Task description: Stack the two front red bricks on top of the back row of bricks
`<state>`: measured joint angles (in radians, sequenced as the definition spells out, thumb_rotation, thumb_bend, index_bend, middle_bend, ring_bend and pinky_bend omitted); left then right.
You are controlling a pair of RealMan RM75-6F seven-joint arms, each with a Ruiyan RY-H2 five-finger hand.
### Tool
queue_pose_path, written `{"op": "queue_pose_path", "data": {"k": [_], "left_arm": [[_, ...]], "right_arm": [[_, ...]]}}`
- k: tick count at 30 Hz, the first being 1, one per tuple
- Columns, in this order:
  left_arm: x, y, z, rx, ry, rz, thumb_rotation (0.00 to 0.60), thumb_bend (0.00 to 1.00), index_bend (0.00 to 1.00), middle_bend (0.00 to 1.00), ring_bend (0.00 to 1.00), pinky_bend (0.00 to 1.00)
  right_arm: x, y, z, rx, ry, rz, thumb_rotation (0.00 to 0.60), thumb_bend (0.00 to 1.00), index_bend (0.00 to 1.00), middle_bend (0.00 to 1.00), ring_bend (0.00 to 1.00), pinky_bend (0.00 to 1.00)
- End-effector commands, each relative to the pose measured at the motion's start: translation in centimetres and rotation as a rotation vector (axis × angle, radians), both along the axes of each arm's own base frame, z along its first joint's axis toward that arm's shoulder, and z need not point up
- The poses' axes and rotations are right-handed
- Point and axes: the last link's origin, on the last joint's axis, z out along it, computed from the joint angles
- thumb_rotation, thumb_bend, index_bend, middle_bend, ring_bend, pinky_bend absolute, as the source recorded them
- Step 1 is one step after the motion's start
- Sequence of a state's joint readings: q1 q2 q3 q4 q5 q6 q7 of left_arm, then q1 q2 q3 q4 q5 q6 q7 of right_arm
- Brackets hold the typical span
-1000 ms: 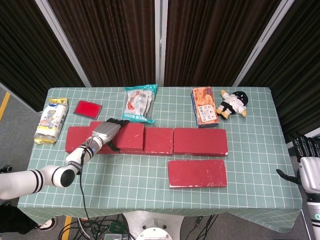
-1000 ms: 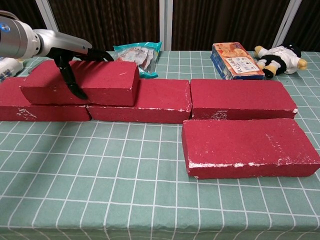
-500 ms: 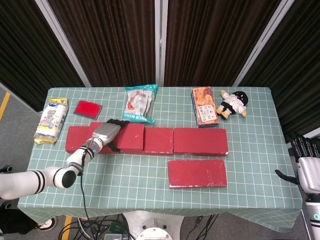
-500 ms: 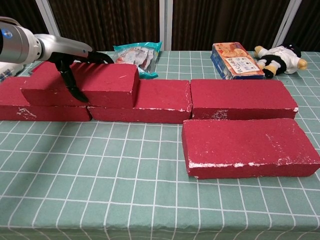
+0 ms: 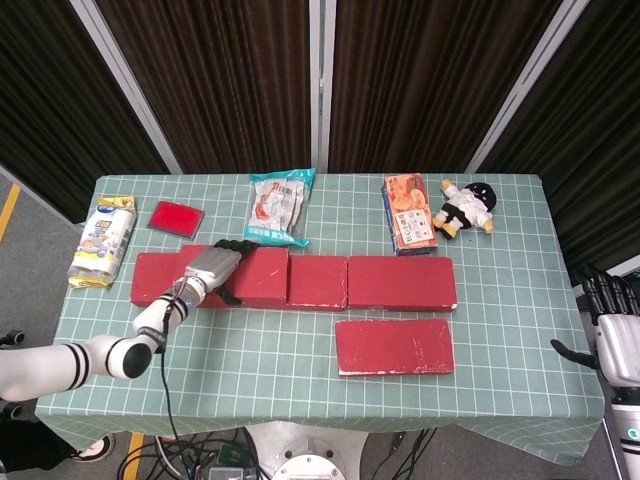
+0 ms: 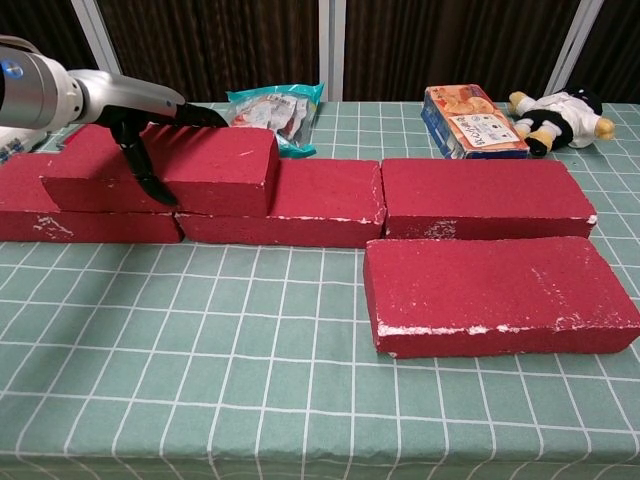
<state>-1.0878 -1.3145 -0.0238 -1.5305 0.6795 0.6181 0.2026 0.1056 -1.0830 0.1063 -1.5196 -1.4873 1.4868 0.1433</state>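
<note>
The stacked red rectangular brick point(image 6: 165, 170) lies on top of the back row of red bricks point(image 6: 400, 200), over its left end, bridging the left and middle bricks of that row. The left robot hand point(image 5: 212, 266) is opening to let go of this upper brick: its fingers point(image 6: 190, 115) lie over the top face and the thumb reaches down the front face. The second front red brick point(image 6: 495, 295) lies flat on the green checked counter point(image 6: 250, 380), just in front of the row's right brick. The right robot hand point(image 5: 617, 330) hangs off the counter's right edge, holding nothing, fingers apart and upright. Behind the row lie a clear snack bag with teal ends point(image 5: 280, 206), an orange printed box point(image 5: 407, 214), a small plush doll in white point(image 5: 465, 208), a small flat red pad point(image 5: 176, 217) and a white and yellow packet point(image 5: 104, 241).
</note>
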Motion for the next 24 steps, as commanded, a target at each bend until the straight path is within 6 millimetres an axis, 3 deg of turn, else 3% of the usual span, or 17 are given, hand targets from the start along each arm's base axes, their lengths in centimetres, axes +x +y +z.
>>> {"op": "queue_pose_path", "data": {"k": [1,15,18,24], "left_arm": [[0.0,0.0,0.1,0.002,-0.001,-0.001,0.600,0.11,0.00,0.00,0.00,0.00],[0.1,-0.2,0.5,0.035,-0.014,-0.006,0.600,0.07,0.00,0.00,0.00,0.00],[0.4,-0.4,1.3,0.054,-0.030,-0.017,0.600,0.07,0.00,0.00,0.00,0.00],[0.5,-2.3,4.8,0.127,-0.054,-0.045,0.600,0.07,0.00,0.00,0.00,0.00]], "right_arm": [[0.0,0.0,0.1,-0.005,-0.001,0.000,0.600,0.00,0.00,0.00,0.00,0.00],[0.2,0.3,0.3,-0.013,-0.001,0.003,0.600,0.00,0.00,0.00,0.00,0.00],[0.3,0.3,0.4,-0.012,0.000,0.009,0.600,0.00,0.00,0.00,0.00,0.00],[1.3,0.4,0.8,0.006,0.031,0.034,0.600,0.00,0.00,0.00,0.00,0.00]]}}
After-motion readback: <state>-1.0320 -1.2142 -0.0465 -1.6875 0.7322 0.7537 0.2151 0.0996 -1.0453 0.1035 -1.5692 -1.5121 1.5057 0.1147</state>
